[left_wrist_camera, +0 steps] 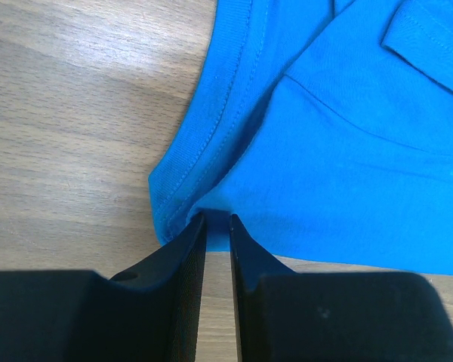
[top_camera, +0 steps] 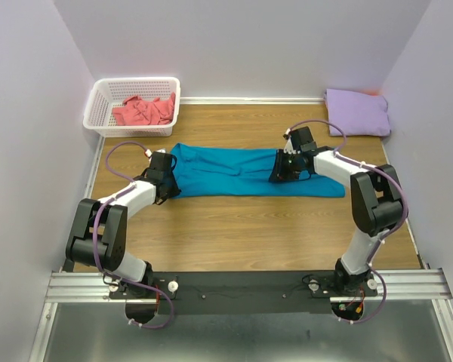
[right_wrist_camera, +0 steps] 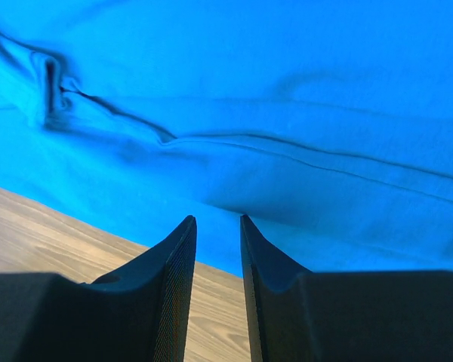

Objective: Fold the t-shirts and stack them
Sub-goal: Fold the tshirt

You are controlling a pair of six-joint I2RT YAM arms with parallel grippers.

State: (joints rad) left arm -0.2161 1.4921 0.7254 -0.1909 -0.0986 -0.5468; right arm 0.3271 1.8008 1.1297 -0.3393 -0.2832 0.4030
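The teal-blue t-shirt (top_camera: 226, 172) (left_wrist_camera: 347, 151) (right_wrist_camera: 249, 98) lies as a long folded strip across the middle of the table. My left gripper (top_camera: 169, 181) (left_wrist_camera: 217, 217) is shut on its left end, a bit of hem pinched between the tips. At the strip's near edge, right of its middle, my right gripper (top_camera: 281, 175) (right_wrist_camera: 217, 219) is part open, with the cloth just past the tips. A pale lavender t-shirt (top_camera: 357, 111) lies folded at the back right. A coral-pink t-shirt (top_camera: 143, 111) sits crumpled in the basket.
The white lattice basket (top_camera: 136, 81) stands in the back left corner. Pale walls close in the wooden table (top_camera: 234, 226) on three sides. A metal rail (top_camera: 241, 283) with both arm bases runs along the near edge.
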